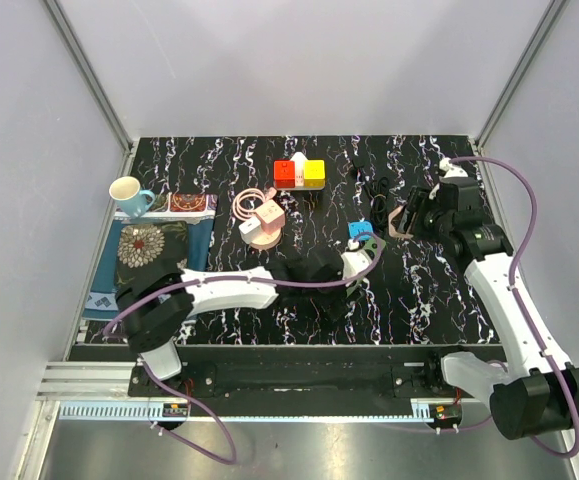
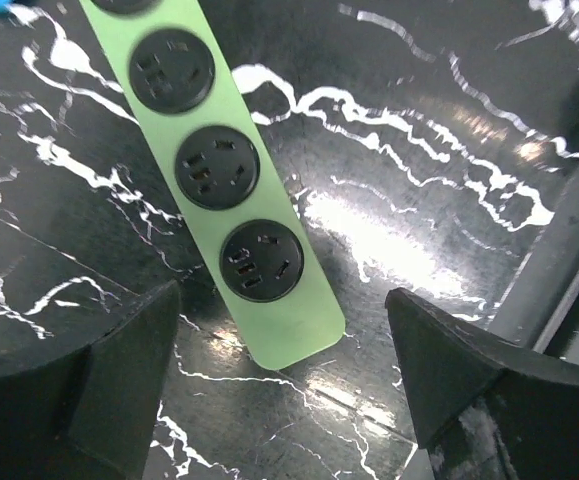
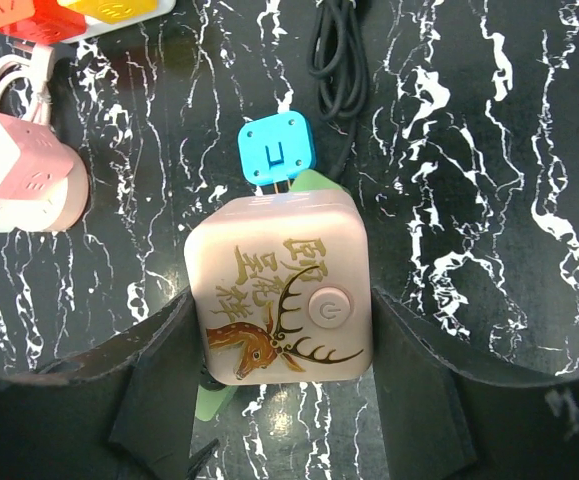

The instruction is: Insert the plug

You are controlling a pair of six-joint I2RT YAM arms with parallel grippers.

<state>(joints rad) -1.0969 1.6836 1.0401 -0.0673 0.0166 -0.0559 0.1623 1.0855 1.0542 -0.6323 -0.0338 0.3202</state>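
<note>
My right gripper (image 3: 281, 300) is shut on the plug (image 3: 279, 285), a pink cube printed with a gold deer and a round power button, held above the table. Under it lies the green power strip (image 2: 287, 322) with round black sockets, and a blue cube (image 3: 276, 150) lies unplugged beside the strip's far end. In the top view the plug (image 1: 401, 220) hangs just right of the strip (image 1: 370, 243). My left gripper (image 2: 284, 370) stands open low over the strip's near end, with its fingers (image 2: 119, 370) on either side and not touching it.
A black cable (image 3: 334, 50) lies coiled behind the blue cube. A pink socket cube with its cord (image 1: 261, 222) and a red and yellow socket block (image 1: 299, 173) stand further left. A cup (image 1: 129, 193) and a patterned mat (image 1: 154, 250) occupy the left edge.
</note>
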